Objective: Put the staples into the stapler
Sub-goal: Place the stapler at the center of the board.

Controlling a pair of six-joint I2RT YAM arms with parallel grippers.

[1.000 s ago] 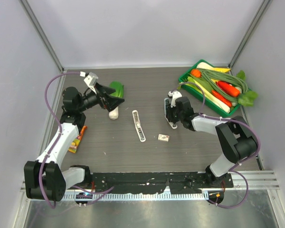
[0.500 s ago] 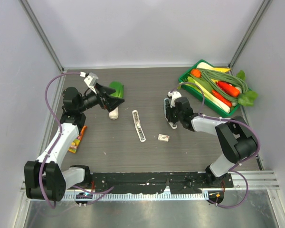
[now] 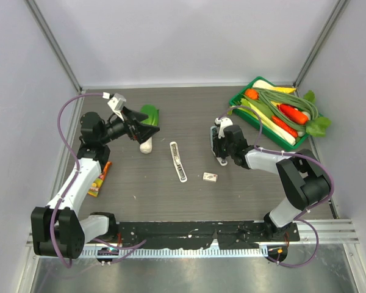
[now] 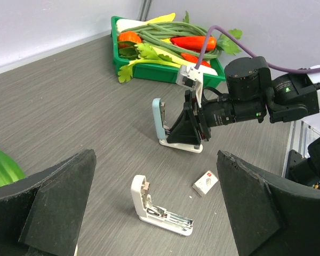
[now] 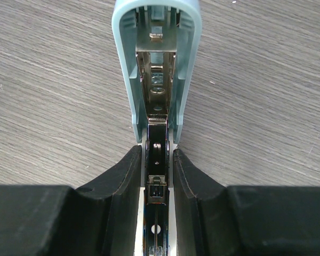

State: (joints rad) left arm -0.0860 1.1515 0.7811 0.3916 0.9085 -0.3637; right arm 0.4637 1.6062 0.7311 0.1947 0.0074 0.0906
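Right end effector grips a blue stapler by its base, right of the open white stapler. Our left end effector hangs wide open to its left. We see the staple box just right of it, and we judge nothing loaded yet.

White stapler lies open mid-worktop: base flat w/ the silvery channel facing up, lid swung upright at the hinge end. Staples = tiny whitish box w/ brownish-red face, lying flat near the stapler's near end, on its right, not touching.
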